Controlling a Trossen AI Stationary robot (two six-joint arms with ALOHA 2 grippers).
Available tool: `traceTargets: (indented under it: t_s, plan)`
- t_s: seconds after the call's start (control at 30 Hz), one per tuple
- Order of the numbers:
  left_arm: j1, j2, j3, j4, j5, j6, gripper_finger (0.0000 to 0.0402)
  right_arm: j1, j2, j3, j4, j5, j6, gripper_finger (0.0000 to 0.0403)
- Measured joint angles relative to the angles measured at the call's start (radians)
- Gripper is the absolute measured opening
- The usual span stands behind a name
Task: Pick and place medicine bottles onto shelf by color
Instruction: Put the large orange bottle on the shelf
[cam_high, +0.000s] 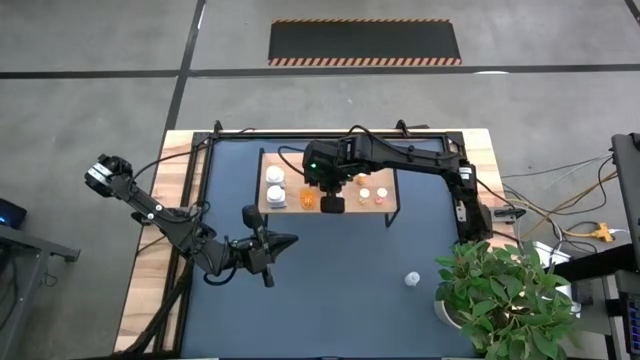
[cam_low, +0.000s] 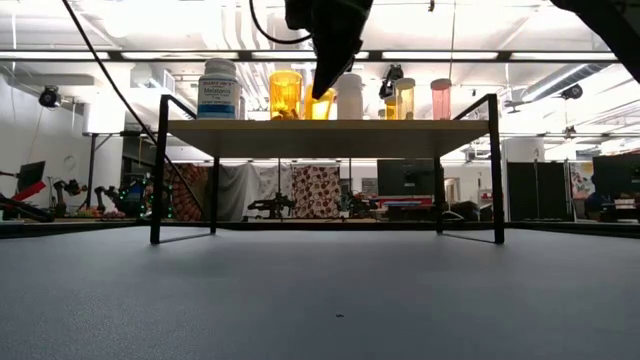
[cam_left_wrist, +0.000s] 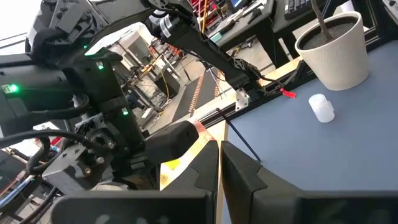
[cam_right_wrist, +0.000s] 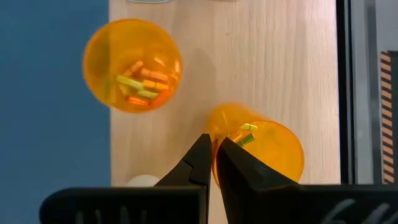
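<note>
The left gripper (cam_high: 268, 248) rests over the blue tabletop (cam_high: 340, 290) in front of the shelf, fingers closed together and holding nothing; this arm is idle.

On the shelf (cam_high: 392, 207), taken left to right in the high view: two white bottles (cam_high: 274, 186) at the left end, an orange bottle (cam_high: 307, 200) beside them, then the right gripper (cam_high: 331, 204), then small pale-capped bottles (cam_high: 365, 194) toward the right end.

The right gripper hangs point-down over the shelf's front edge. Its wrist view shows the fingers pinched nearly together on the rim of an open amber bottle (cam_right_wrist: 264, 149) with capsules inside; a second open amber bottle (cam_right_wrist: 132, 65) stands just beside it.

Judgement: the placing step is in hand, amber going with amber. The next move calls for parting the fingers and lifting straight up without tipping either amber bottle.

One white bottle (cam_high: 411, 278) lies alone on the tabletop near the potted plant (cam_high: 505, 300), not yet shelved.

Whether the gripped bottle's base sits flat on the board cannot be made out. In the low view the gripper hides part of the row.
</note>
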Motion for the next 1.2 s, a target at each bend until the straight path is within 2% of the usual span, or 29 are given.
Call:
traceTargets:
  t_s: [0.4, 0.57, 0.77, 0.93, 1.13, 1.2]
  plan:
    - [0.0, 0.0, 0.0, 0.0, 0.003, 0.0, 0.0, 0.0, -0.002, 0.003, 0.026, 0.005, 0.01, 0.0086]
    - [0.0, 0.0, 0.0, 0.001, 0.004, -0.002, 0.0, 0.002, -0.032, 0.029, -0.001, 0.005, 0.052, 0.0102]
    - [0.0, 0.0, 0.0, 0.004, 0.004, -0.004, 0.0, 0.05, -0.119, 0.03, -0.07, 0.005, 0.112, 0.0091]
    - [0.005, 0.0, -0.001, 0.038, 0.005, -0.051, 0.0, 0.161, -0.204, -0.025, -0.08, 0.009, 0.147, 0.0067]
    - [0.034, 0.0, -0.001, 0.045, 0.006, -0.136, 0.0, 0.331, -0.321, -0.212, 0.021, 0.15, 0.168, 0.0038]
    - [0.051, 0.0, -0.001, 0.045, 0.007, -0.173, 0.0, 0.373, -0.38, -0.305, 0.086, 0.164, 0.166, 0.003]
